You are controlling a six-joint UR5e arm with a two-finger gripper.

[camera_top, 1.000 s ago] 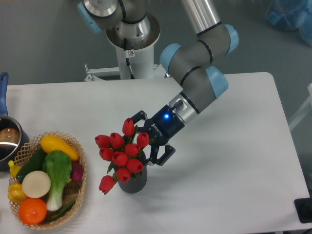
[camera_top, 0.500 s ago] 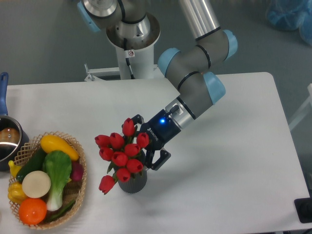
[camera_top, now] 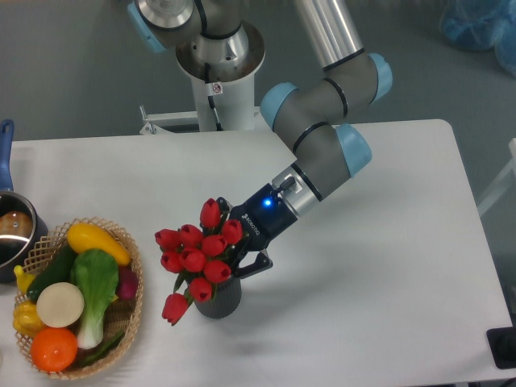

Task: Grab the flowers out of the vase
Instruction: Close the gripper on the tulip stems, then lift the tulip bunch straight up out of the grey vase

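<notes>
White tabletop (camera_top: 387, 266) fills my fixed camera, grey floor behind it. Standing upright near its front edge, the dark grey ribbed cylindrical vase (camera_top: 218, 300) holds the red tulip bunch (camera_top: 197, 254), buds leaning up-left. My black two-finger gripper (camera_top: 234, 246) sits against the bunch's right side; I cannot tell its opening.

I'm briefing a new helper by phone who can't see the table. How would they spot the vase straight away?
Start at the wicker basket of vegetables on the table's left front. Just right of it stands the vase, small, dark grey, ribbed, under red flowers with the claw against them. Unlike the steel pot at the left edge, it has no handle.
</notes>
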